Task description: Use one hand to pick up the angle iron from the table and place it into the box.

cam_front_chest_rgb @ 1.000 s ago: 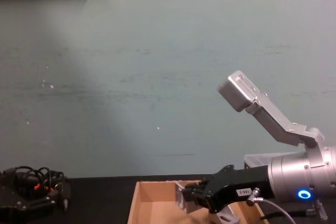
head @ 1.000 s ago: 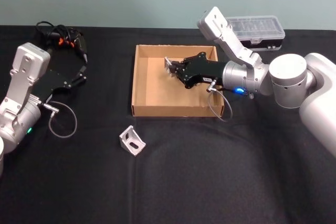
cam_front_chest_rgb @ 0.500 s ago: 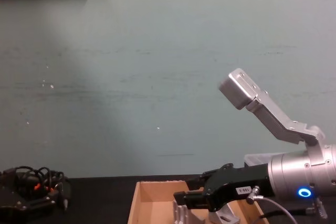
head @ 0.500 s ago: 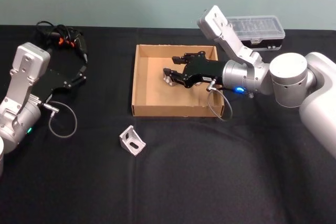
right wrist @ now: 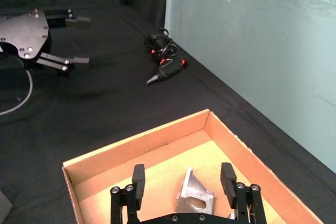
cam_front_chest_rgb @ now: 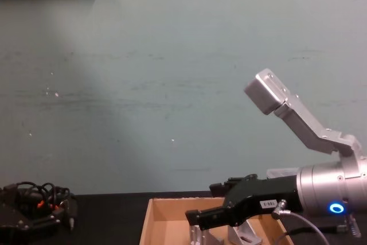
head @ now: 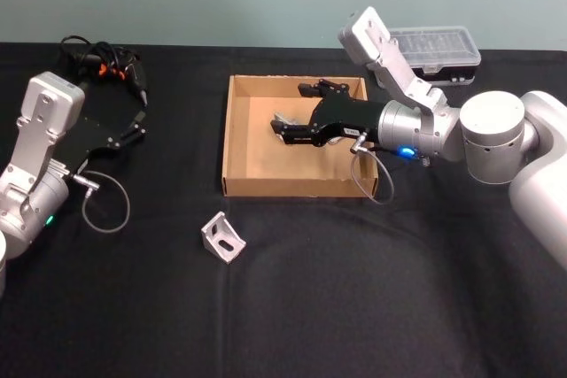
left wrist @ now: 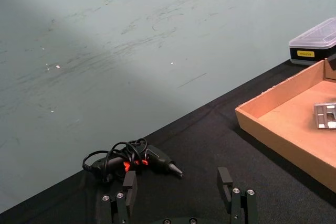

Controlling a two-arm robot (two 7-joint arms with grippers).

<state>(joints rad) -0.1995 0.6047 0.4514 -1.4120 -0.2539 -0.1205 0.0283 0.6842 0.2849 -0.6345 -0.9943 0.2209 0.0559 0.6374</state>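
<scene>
Right wrist view: right end effector (right wrist: 182, 176) released, angle iron (right wrist: 197, 192) beneath | head view: second bracket (head: 223, 237) on table (head: 354, 289)

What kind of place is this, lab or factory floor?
Likely a robotics lab bench: black table against a plain teal wall, with a cardboard box, a corded hand tool and a clear-lidded case set out.

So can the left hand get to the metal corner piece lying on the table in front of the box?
Probably yes. The left gripper is open, and only bare table lies between it and the angle iron.
</scene>
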